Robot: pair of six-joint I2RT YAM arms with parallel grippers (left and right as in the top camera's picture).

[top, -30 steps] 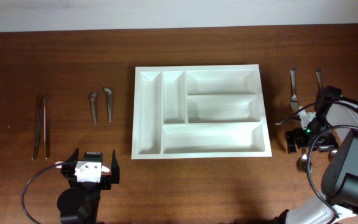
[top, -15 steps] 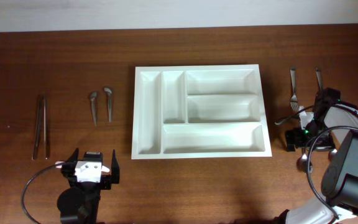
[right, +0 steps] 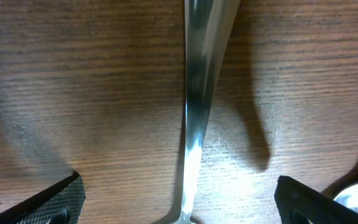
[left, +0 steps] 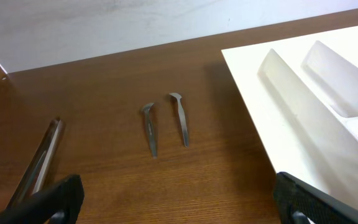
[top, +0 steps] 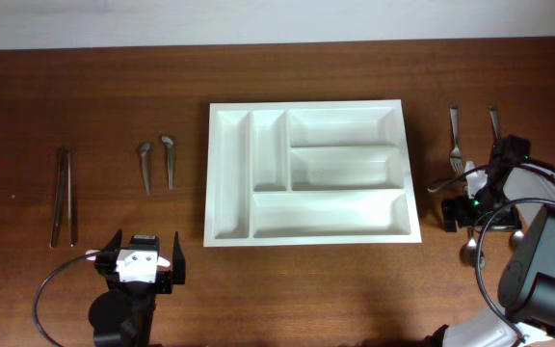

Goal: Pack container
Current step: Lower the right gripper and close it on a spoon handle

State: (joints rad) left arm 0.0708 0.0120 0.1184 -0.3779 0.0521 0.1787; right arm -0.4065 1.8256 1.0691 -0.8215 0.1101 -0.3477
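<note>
The right arm (top: 538, 260) bends in from the near right corner of the table (top: 85, 96). The right gripper (right: 180, 198) hangs low over the wood with its jaws wide, straddling a steel handle (right: 194, 93) without touching it. The left arm (top: 118, 313) sits folded at the near left. The left gripper (top: 144, 249) is spread wide, holds nothing and points toward the far edge. The tray (top: 251, 154) lies flat mid-table, close to both grippers. Right of it two forks (top: 455, 135) lie side by side, near the right gripper. Left of it are two small spoons (top: 170, 166). Farther left, a pair of long thin pieces (left: 42, 152) lie parallel.
</note>
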